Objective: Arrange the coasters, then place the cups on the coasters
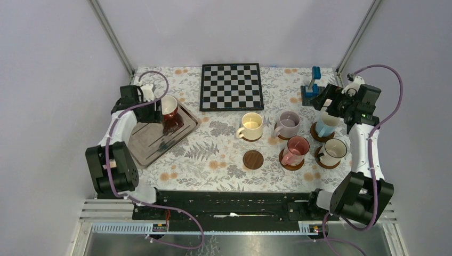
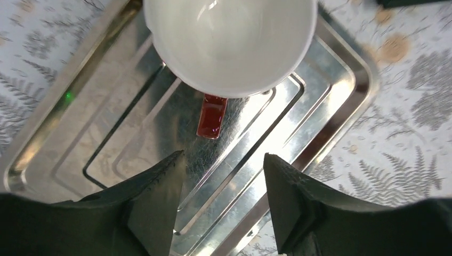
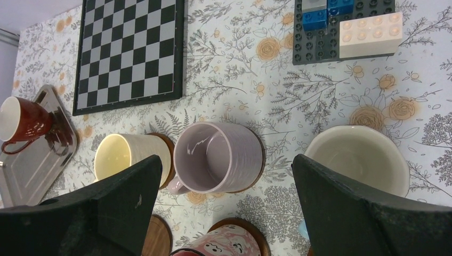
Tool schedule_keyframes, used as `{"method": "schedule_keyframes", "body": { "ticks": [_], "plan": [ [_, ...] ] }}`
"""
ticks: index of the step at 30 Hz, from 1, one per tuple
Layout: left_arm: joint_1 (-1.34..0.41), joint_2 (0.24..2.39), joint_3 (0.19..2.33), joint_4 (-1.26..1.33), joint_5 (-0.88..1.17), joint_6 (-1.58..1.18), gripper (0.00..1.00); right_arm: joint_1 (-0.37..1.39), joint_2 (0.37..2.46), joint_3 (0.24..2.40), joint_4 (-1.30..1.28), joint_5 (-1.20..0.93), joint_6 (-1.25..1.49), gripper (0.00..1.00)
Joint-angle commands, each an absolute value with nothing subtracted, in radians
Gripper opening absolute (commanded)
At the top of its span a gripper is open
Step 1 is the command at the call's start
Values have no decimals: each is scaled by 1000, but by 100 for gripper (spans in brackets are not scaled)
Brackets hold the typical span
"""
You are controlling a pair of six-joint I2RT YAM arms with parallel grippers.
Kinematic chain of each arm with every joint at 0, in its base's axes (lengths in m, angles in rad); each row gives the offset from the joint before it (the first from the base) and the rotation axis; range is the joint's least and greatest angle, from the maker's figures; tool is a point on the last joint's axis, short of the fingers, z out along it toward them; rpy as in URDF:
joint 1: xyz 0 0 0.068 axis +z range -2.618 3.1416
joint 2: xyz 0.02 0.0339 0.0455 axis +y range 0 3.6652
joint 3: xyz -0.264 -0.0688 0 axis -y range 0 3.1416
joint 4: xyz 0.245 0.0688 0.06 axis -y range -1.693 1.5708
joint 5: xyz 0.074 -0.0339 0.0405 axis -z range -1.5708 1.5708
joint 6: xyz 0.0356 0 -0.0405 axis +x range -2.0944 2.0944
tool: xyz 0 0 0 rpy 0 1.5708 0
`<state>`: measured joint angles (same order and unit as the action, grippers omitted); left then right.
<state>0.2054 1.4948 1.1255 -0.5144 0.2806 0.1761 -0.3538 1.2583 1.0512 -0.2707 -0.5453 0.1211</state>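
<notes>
Floral-printed surface [image 1: 213, 154], chessboard [image 1: 231, 86] at rear. At right, the cream-yellow cup [image 1: 251, 126], lilac cup [image 1: 288, 124], light blue cup [image 1: 324, 127], white cup [image 1: 333, 151] and pink cup [image 1: 296, 149] each stand on a coaster. A bare coaster [image 1: 253, 159] lies near centre. The dark red cup [image 1: 169, 108], cream inside, stands on the metal tray [image 1: 154, 141]. The left pincer [image 2: 224, 160] has its jaws apart just short of the cup's handle [image 2: 212, 114]. The right pincer [image 3: 225, 160] hangs wide apart above the right-hand cups.
</notes>
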Motion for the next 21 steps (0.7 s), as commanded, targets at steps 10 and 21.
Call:
{"method": "schedule_keyframes", "body": {
  "ticks": [10, 21],
  "plan": [
    [209, 1669, 1074, -233, 313, 201, 57, -356, 1254, 1057, -245, -606, 104, 99],
    [208, 1724, 1072, -144, 363, 192, 31, -357, 1266, 1059, -257, -621, 108, 100]
  ]
}}
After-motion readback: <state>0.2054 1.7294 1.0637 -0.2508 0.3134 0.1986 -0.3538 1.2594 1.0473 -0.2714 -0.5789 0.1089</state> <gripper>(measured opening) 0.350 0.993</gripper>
